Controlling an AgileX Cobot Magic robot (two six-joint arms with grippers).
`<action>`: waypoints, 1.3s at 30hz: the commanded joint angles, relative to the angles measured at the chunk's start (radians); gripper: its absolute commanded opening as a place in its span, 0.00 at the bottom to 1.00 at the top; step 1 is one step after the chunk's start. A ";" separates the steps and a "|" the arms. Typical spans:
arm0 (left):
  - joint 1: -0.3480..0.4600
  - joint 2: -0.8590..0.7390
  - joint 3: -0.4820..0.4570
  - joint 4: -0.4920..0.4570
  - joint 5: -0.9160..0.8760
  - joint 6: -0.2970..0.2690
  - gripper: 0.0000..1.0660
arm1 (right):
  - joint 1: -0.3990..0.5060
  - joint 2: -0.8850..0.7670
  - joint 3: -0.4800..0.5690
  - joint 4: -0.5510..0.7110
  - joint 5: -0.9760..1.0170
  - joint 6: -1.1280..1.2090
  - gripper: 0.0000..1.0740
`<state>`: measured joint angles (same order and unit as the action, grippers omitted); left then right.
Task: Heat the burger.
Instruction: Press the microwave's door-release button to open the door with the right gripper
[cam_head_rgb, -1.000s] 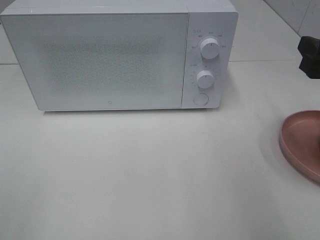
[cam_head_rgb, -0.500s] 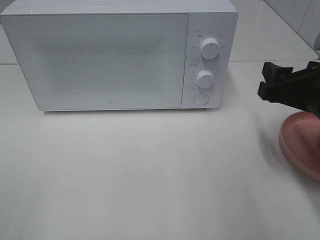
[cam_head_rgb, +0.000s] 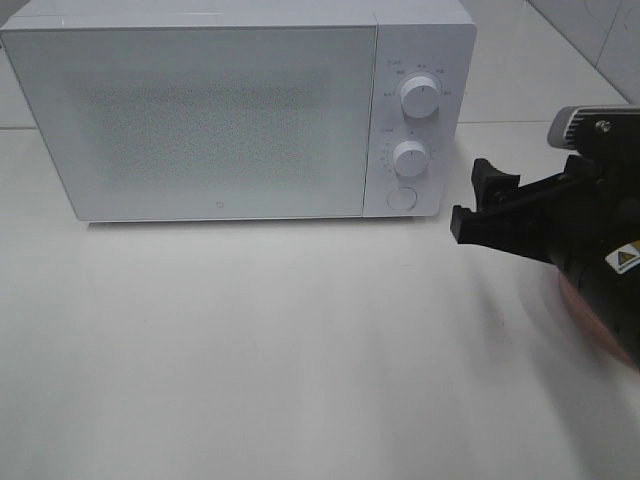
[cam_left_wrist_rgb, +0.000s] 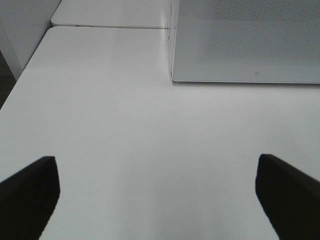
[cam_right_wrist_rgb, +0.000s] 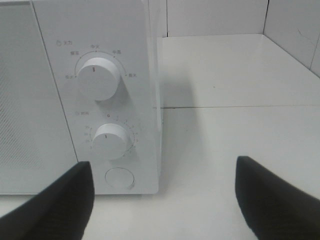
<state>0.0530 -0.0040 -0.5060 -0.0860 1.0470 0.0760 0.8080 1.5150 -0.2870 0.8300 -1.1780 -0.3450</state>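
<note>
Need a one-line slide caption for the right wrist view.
Open right gripper facing the closed white microwave: upper knob, lower knob, round button.

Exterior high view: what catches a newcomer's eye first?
The big white microwave, door shut, fills the back left of the table. From the right, the black right tool points with jaws open toward its knob panel, covering most of a pink plate. No burger is in sight.

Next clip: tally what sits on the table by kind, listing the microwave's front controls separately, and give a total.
Microwave: 1
Dials: 2
Round button: 1
Pink plate, mostly hidden under the right arm: 1
Burger: 0 in view
Total: 5
</note>
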 joint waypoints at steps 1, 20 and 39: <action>0.004 -0.022 0.004 -0.004 -0.014 -0.004 0.96 | 0.064 0.033 -0.007 0.068 -0.033 -0.018 0.71; 0.004 -0.022 0.004 -0.004 -0.014 -0.004 0.96 | 0.123 0.141 -0.093 0.098 -0.014 -0.011 0.71; 0.004 -0.022 0.004 -0.004 -0.014 -0.004 0.96 | 0.120 0.141 -0.093 0.086 -0.013 0.581 0.56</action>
<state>0.0530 -0.0040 -0.5060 -0.0860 1.0470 0.0760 0.9300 1.6580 -0.3710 0.9300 -1.1890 0.0750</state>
